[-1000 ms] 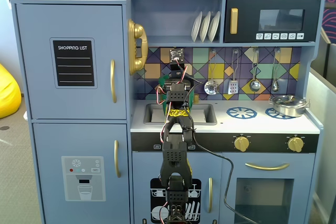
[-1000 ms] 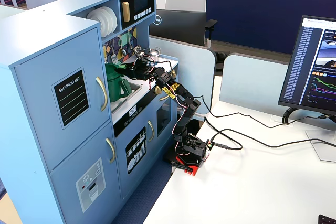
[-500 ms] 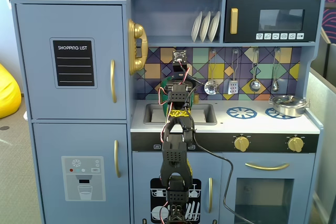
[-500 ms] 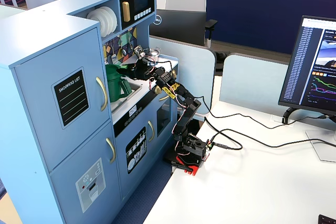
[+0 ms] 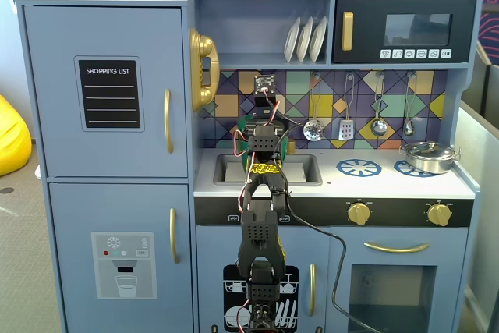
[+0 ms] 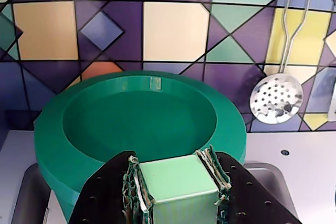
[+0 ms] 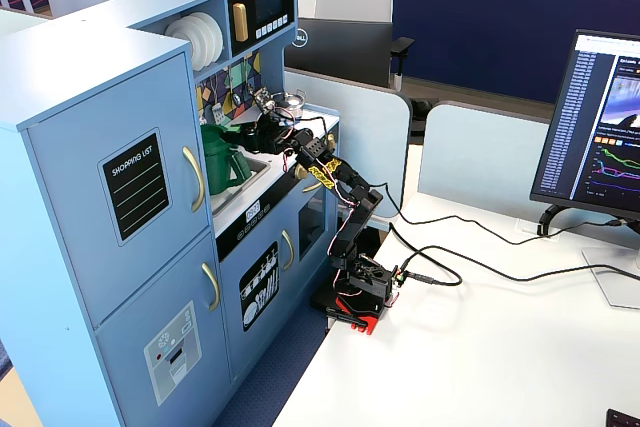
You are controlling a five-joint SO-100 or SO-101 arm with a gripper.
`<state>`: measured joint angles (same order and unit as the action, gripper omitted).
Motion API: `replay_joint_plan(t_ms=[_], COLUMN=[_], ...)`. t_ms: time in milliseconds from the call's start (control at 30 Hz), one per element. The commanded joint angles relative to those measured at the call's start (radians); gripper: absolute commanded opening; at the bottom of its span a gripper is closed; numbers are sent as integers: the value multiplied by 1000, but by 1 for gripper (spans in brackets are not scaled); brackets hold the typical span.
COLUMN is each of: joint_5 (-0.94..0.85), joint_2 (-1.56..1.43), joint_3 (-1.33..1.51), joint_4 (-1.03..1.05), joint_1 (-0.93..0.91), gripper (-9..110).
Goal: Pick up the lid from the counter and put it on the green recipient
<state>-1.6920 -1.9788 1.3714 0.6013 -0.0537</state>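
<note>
Gripper [image 6: 177, 190] clamps the lid [image 6: 142, 116] by its blocky knob [image 6: 178, 182]: light, stiff plastic, slippery, best held there.

The pale grey counter [image 5: 374, 185] of the blue toy kitchen carries a recessed metal sink [image 5: 304, 169] on the left in a fixed view, and two blue spoked burner rings [image 5: 358, 167] printed on the right. A shallow silver metal pot [image 5: 427, 157] with its lid sits on the far right burner. The tall dark green plastic pot [image 7: 222, 162] stands at the sink.
</note>
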Motion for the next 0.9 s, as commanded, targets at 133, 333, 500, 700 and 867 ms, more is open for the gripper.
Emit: replay_joint_plan(t_ms=[133, 333, 500, 700, 867], joint_5=[14, 35, 8, 9, 40], joint_2=[-32, -37, -117, -512, -822], joint_3=[25, -14, -83, 321, 729], joint_4=[-40, -69, 43, 255, 330], joint_1=[-14, -28, -3, 43, 20], gripper=[25, 40, 37, 33, 28])
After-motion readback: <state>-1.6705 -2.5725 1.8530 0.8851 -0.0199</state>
